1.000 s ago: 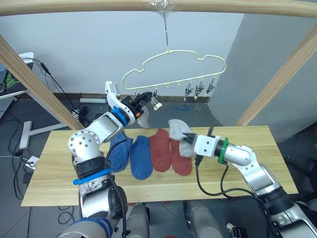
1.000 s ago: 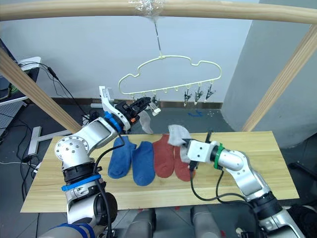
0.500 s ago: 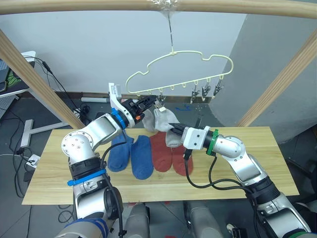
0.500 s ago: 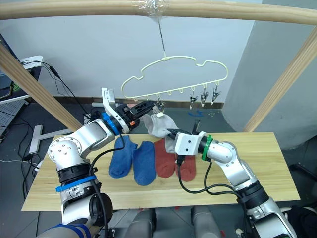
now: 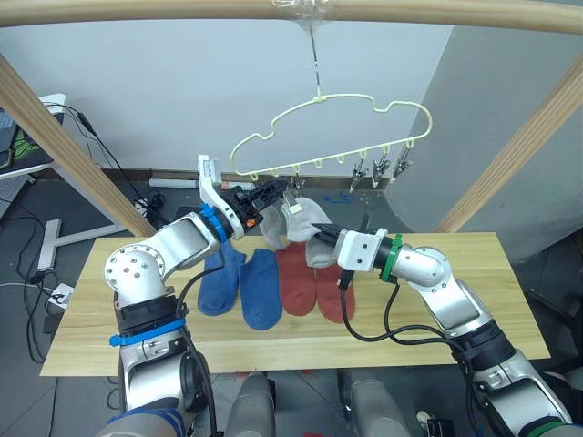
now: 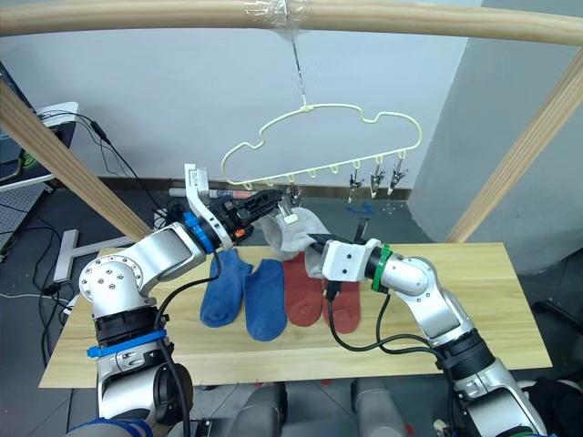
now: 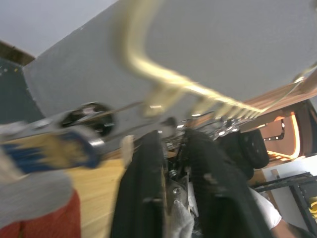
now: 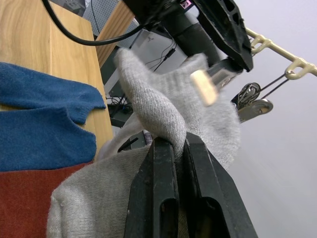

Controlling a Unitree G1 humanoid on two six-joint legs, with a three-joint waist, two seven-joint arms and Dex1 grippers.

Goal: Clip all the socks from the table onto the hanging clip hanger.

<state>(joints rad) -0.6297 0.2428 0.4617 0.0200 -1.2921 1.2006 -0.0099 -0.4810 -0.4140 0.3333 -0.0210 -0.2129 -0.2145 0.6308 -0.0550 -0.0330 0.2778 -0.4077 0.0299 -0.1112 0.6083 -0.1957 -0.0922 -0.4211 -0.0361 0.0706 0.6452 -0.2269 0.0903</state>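
The pale yellow clip hanger (image 5: 330,98) hangs from the top pole, above the table (image 5: 437,309). My left gripper (image 5: 276,192) is opening around one of its metal clips (image 7: 173,188), low on the left half of the bar. My right gripper (image 8: 179,141) is shut on a light grey sock (image 5: 310,244) and holds it up against that clip. More grey fabric (image 5: 271,226) hangs just under the left gripper; what holds it is unclear. Two blue socks (image 5: 239,282) and two red socks (image 5: 314,280) lie side by side on the table.
Thick wooden frame poles run along the top (image 5: 437,11) and slant down at left (image 5: 64,146) and right (image 5: 519,146). Three bare clips (image 5: 378,168) hang on the right part of the bar. Cables and a stand lie on the floor to the left of the table.
My right gripper has lifted the grey sock from above the red socks up to the clip at my left gripper. The hanger has swung slightly right; the view also shifted.
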